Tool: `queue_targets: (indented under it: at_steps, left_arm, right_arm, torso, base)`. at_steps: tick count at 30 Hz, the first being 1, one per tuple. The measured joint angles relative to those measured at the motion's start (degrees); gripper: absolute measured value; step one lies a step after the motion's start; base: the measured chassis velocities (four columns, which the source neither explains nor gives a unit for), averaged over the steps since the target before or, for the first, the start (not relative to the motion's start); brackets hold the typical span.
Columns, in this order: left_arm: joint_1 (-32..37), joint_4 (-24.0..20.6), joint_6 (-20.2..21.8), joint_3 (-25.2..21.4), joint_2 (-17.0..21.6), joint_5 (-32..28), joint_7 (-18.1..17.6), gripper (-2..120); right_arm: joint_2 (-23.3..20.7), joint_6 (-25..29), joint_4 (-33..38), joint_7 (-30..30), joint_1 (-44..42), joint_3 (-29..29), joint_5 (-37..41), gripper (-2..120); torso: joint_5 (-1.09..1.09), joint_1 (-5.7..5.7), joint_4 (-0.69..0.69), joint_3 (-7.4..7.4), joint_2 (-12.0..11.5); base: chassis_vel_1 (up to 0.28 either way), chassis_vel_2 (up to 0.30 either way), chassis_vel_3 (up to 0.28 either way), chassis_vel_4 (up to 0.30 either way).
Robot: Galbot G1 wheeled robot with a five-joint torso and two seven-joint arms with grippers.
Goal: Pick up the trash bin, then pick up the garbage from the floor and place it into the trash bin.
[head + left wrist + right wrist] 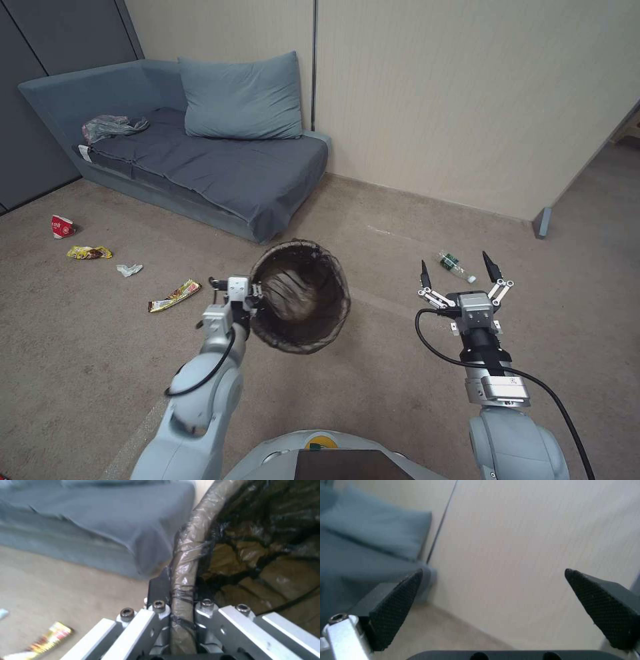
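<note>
The trash bin [299, 243], lined with a dark bag, hangs tilted above the carpet with its mouth facing me. My left gripper [255, 297] is shut on its rim [183, 575], one finger [159, 590] outside and the other inside. My right gripper [459, 269] hovers open and holds nothing, its fingertips [396, 610] wide apart. A small green-labelled bottle [457, 266] lies on the floor beyond it. More garbage lies at the left: a red-and-white cup [62, 227], a yellow wrapper [89, 252], a white tissue [129, 269] and a yellow-red wrapper [175, 295] [43, 641].
A low blue sofa bed [220, 173] with a pillow [243, 97] and a crumpled plastic bag [107, 125] stands against the back wall. A beige wall runs behind, ending at a corner [543, 222] on the right. Open carpet lies in front.
</note>
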Motion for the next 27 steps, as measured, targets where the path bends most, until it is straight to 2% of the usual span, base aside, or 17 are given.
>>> queue_targets:
  at_steps: [4,8,27]
  left_arm:
    - [4.23,-4.21,-3.26,-1.17,-1.53,3.72,0.88,0]
    - [6.49,-5.62,-4.91,-1.19,-2.25,4.71,0.92,0]
    - [7.53,-6.9,-6.13,-1.39,-2.9,5.41,0.97,0]
  right_arm:
    - [0.0,1.58,-0.49,0.11,0.4,-0.04,1.28,100]
    - [0.0,1.6,-0.51,0.19,0.42,-0.06,1.55,100]
    - [0.0,-0.52,-0.34,1.48,0.07,-0.02,5.77,100]
  torso:
    - [0.0,0.0,-0.03,0.0,0.01]
    - [0.0,0.0,-0.02,0.0,0.01]
    - [0.01,0.0,-0.02,0.0,0.01]
  base:
    - [0.0,0.0,0.0,0.0]
    - [0.0,0.0,0.0,0.0]
    - [0.0,0.0,0.0,0.0]
